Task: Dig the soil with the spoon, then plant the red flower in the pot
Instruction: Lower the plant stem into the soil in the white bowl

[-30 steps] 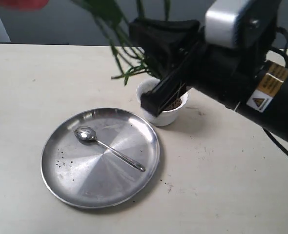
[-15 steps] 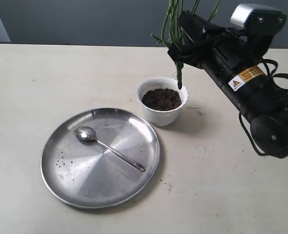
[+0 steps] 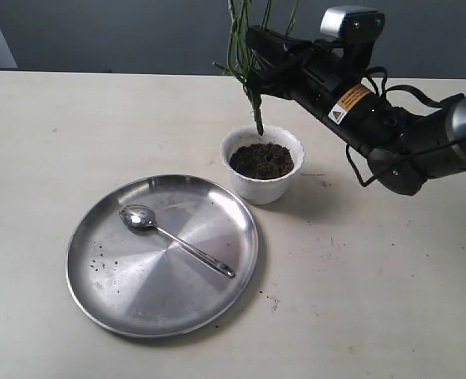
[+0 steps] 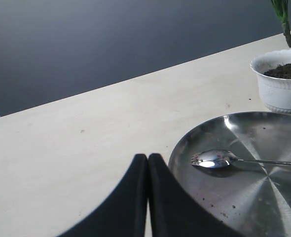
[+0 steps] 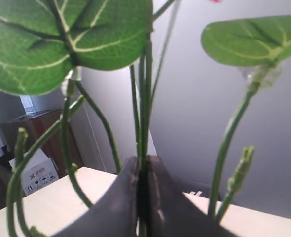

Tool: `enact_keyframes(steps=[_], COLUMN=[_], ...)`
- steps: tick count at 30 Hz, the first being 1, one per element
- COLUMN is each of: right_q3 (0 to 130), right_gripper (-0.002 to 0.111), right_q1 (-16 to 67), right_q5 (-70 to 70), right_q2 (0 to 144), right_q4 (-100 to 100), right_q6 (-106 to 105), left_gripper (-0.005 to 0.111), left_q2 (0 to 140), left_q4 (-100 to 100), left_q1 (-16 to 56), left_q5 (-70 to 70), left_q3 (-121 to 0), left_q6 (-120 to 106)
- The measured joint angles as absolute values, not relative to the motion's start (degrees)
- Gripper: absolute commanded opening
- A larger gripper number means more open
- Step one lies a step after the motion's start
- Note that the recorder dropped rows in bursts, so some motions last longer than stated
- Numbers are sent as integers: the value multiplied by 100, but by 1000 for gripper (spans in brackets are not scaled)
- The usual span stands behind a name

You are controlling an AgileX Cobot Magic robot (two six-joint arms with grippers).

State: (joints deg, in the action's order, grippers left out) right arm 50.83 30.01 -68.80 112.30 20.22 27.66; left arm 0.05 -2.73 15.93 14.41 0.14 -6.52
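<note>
Green thin stems of the red flower sprig (image 3: 249, 47) sit pinched in my right fingers (image 5: 141, 195), stem tip just above the dark crumbly soil (image 3: 261, 159) in the small white scalloped pot (image 3: 262, 164). Broad glossy leaves overhead. Shiny steel teaspoon (image 3: 175, 238) lies on the round steel plate (image 3: 107, 300). My left fingers (image 4: 147, 182) are pressed together, empty, above the tabletop (image 3: 391, 300).

A yellow warning label (image 3: 349, 103) sits on the right arm (image 3: 391, 130). Its print is too small to read.
</note>
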Motion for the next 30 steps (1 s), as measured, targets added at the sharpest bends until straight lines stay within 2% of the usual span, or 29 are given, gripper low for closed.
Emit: enact_keyframes(steps=[10,30], right_q3=[5096,5158], right_gripper=[-1,0], right_q1=[3001,3001], right_q5=[-6975,-6922], right_q2=[12376,12437], right_q4=[2251,2321], right_q6=[2997,3153], left_gripper=[0,0], left_q2=[5,5], left_q4=[-273,-273], left_q1=[1593,1593], left_q5=[1441,1441], left_q3=[14,14], left_q6=[-652,-652])
